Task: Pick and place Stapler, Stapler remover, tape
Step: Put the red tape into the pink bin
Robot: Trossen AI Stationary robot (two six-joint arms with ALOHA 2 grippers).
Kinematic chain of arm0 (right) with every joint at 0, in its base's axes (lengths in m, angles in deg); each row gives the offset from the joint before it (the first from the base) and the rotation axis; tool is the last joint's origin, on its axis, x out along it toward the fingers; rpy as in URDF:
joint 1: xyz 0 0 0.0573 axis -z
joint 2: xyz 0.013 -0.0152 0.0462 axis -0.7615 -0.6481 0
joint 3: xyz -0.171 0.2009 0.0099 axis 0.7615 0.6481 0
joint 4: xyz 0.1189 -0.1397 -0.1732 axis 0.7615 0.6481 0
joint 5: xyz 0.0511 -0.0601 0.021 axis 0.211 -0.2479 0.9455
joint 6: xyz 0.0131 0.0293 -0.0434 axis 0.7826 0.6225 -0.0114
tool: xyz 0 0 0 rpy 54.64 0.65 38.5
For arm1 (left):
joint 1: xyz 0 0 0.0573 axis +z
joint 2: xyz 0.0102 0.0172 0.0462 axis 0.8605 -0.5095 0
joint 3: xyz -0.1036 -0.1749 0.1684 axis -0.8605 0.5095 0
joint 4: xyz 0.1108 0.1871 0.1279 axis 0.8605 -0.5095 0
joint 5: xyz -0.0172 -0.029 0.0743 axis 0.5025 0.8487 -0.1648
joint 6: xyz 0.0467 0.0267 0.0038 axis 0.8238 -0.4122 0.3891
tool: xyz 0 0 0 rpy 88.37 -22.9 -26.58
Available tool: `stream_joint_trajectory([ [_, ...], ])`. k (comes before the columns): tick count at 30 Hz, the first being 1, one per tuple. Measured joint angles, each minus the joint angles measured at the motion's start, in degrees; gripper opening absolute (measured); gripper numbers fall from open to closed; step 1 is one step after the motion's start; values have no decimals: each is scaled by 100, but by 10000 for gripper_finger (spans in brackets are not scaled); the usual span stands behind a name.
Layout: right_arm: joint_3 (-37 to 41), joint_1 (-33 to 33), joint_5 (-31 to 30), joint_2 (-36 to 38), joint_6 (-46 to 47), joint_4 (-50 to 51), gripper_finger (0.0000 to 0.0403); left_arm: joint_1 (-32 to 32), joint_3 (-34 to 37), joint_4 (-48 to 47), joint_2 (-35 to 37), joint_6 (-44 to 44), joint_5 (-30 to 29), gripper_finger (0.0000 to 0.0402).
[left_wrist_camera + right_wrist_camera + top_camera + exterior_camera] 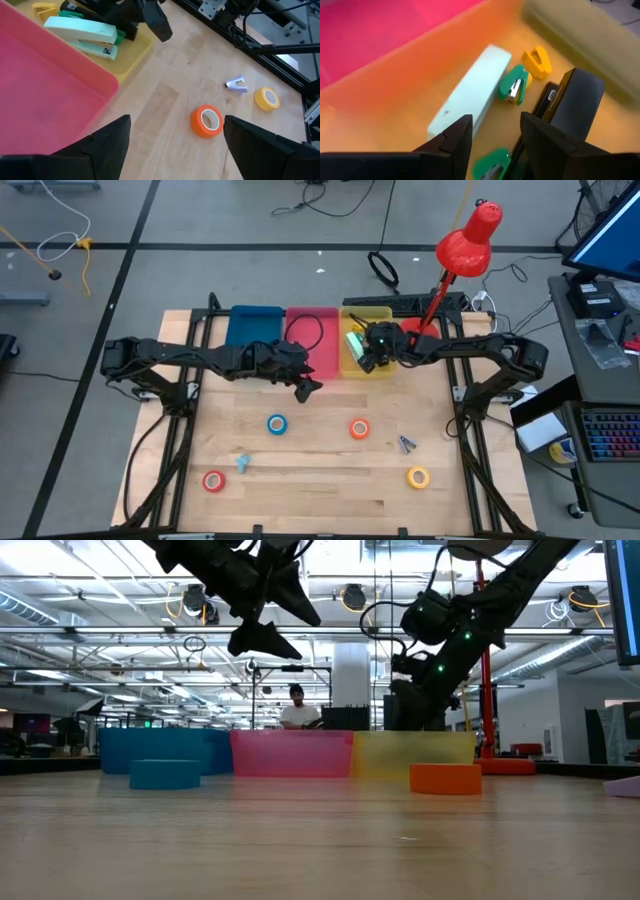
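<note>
At the bottom of the high view, 4 small round tape rolls are seen on the pale wooden table point(320, 490). The red tape roll point(213, 480) lies at the lower left and the yellow tape roll point(418, 477) at the lower right. A little higher, the blue tape roll point(277, 424) and the orange tape roll point(359, 429) sit near the middle. A small purple staple remover point(406, 444) is found between the orange and yellow rolls, and a small light blue thing point(242, 463) lies near the red roll.

Above them, the left gripper point(305, 387) is held over the table just below the pink plastic bin point(312, 340). Its fingers are spread wide and nothing is held.

Farther up, the right gripper point(366, 357) is placed over the yellow plastic bin point(366, 370). Its fingers point(455, 137) are parted and nothing is gripped. In the right wrist view, a pale mint green stapler point(470, 95) is seen lying in the yellow bin. A small green stapler point(514, 87), a small yellow staple remover point(537, 60) and a black stapler point(572, 100) lie beside it. The blue plastic bin point(253, 325) sits at the upper left of the 3 bins.

It looks as if a stapler has just been dropped off. Next, the right arm should be lifted clear, and a tape roll or the purple remover should be picked.
</note>
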Motion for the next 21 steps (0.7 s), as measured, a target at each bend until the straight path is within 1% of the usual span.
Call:
stream_joint_trajectory([
  [3,0,-4,22,233,7,-4,160,-65,0,2,0,20,1,316],
  [5,0,-4,227,457,19,24,156,-130,0,0,0,24,5,318],
  [8,0,-4,799,916,84,199,151,-228,0,-47,-2,28,5,318],
  [10,0,-4,1314,1222,186,429,149,-298,0,-100,-2,31,3,316],
  [16,-2,-10,2619,2063,527,1410,150,-476,0,-224,-2,210,0,319],
  [18,-2,-53,2874,2283,646,1774,148,-517,0,-253,-2,156,1,321],
  [21,63,-230,2973,2597,714,2145,145,-591,0,-291,-2,23,-2,321],
])
